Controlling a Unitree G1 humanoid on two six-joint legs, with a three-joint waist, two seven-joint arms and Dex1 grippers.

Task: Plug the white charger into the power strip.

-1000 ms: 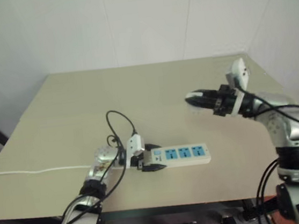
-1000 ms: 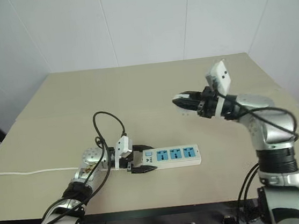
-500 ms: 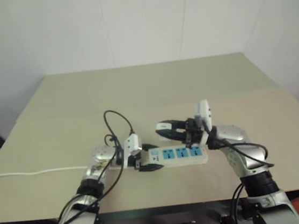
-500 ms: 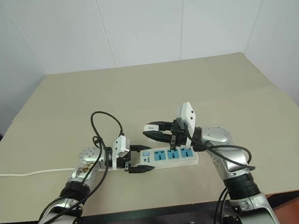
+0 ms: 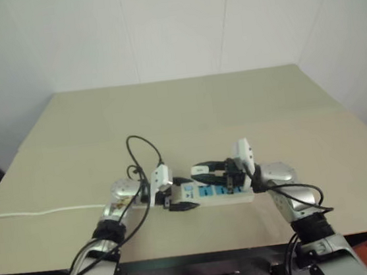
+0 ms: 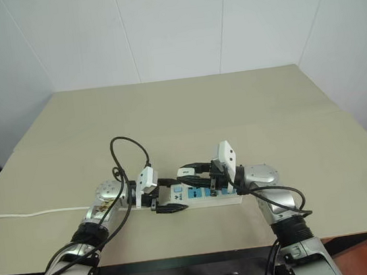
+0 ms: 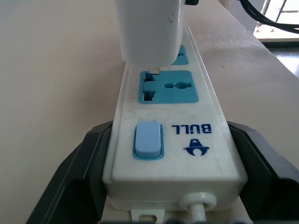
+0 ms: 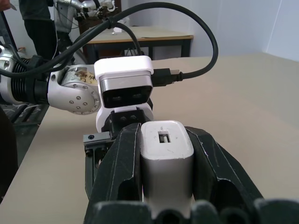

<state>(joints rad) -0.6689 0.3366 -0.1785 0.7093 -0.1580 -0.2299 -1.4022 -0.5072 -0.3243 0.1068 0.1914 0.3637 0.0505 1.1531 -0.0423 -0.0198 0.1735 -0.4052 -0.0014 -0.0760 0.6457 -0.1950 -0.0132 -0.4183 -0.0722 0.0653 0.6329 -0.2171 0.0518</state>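
The power strip [image 5: 238,195] lies on the tan table near its front edge, blue sockets up. My left gripper [image 5: 184,193] is shut on the strip's switch end, one black finger [image 7: 77,186] on each long side. The white charger [image 7: 149,28] is clamped between the fingers of my right gripper [image 5: 201,172], which is shut on it. It hangs right over the socket nearest the switch [image 7: 148,140]. Its metal prongs are just above that socket's slots; I cannot tell whether they touch. The right wrist view looks along the charger [image 8: 167,163] toward my left hand.
The strip's white cord [image 5: 46,211] runs off to the left along the table. A black cable [image 5: 141,145] loops above my left wrist. The table's front edge [image 5: 203,251] is close. Another table and a standing person [image 8: 42,28] are in the background.
My right arm has come down and to the left, from above the table's right side to over the strip, with the charger in its grip. The left gripper and the strip stayed put.
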